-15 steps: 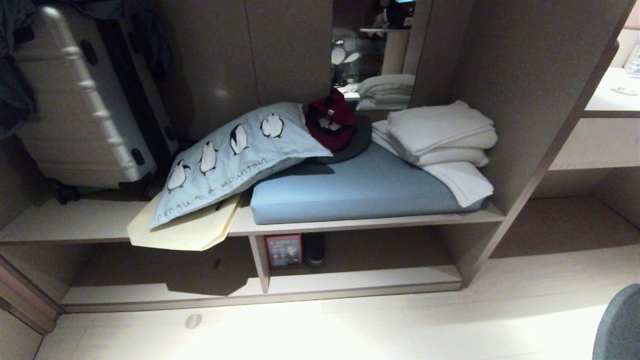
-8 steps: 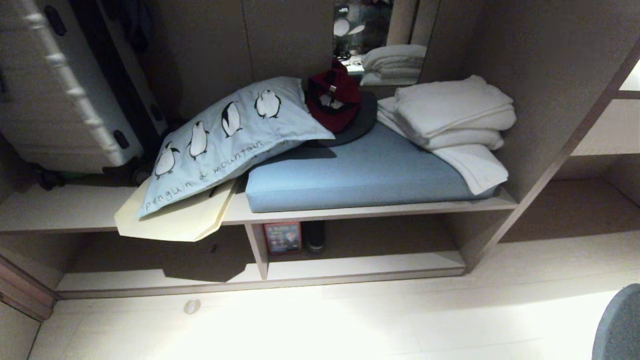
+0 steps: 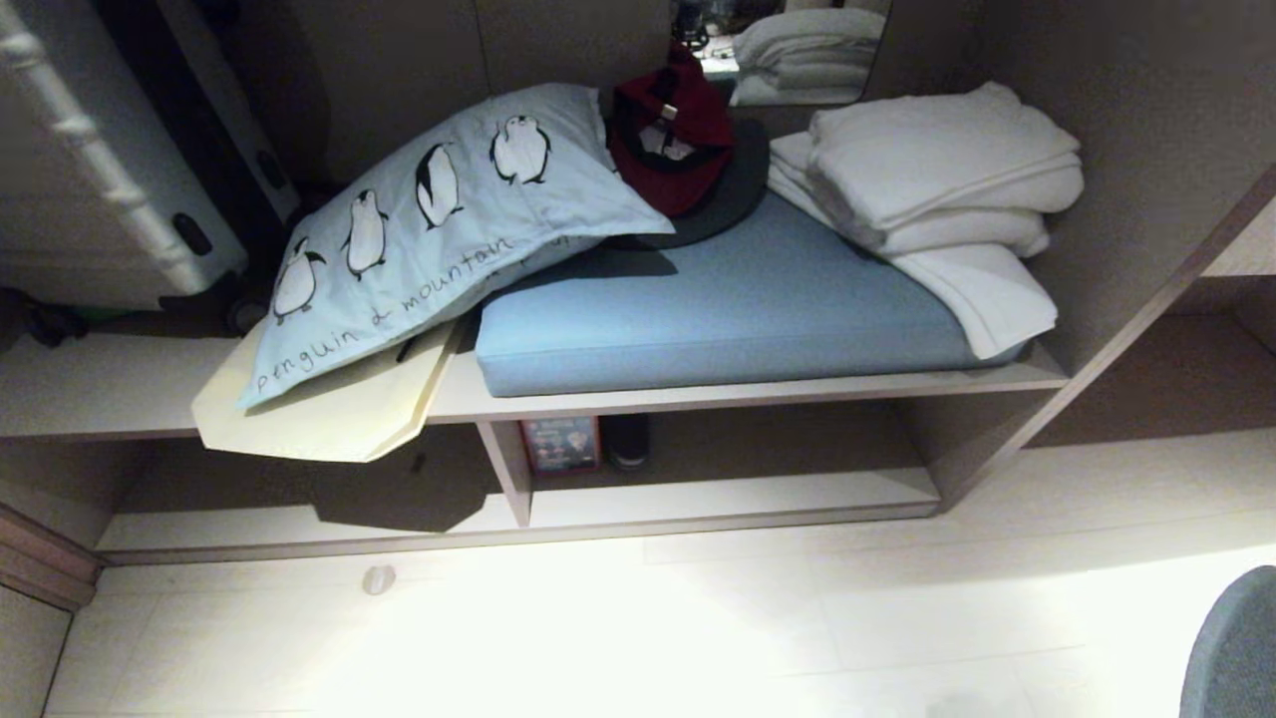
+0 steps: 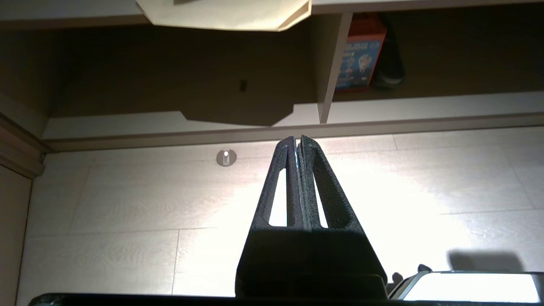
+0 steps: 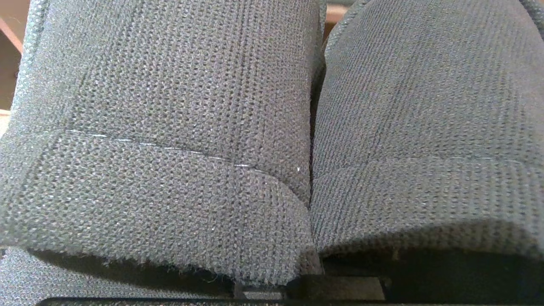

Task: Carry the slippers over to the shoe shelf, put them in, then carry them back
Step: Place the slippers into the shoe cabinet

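Right gripper was clamped tight on the slippers (image 5: 272, 127), toes pointing ahead and filling its wrist view. Shoe shelf (image 3: 738, 491) sat low and ahead-left of them; left gripper (image 4: 296, 142) was pinched shut, empty, over the floor

Left gripper (image 4: 296, 146) hangs with jaws pressed together, empty.

The pillow (image 3: 439, 229) is pale blue with black-and-white penguins and dark lettering. The cushion (image 3: 718, 309) is plain blue, the cap (image 3: 670, 135) dark red, the towels (image 3: 937, 189) white. The slippers (image 5: 170, 127) are charcoal knit, the shelf (image 3: 698, 504) pale wood-grain, the floor (image 3: 638, 638) light tile.
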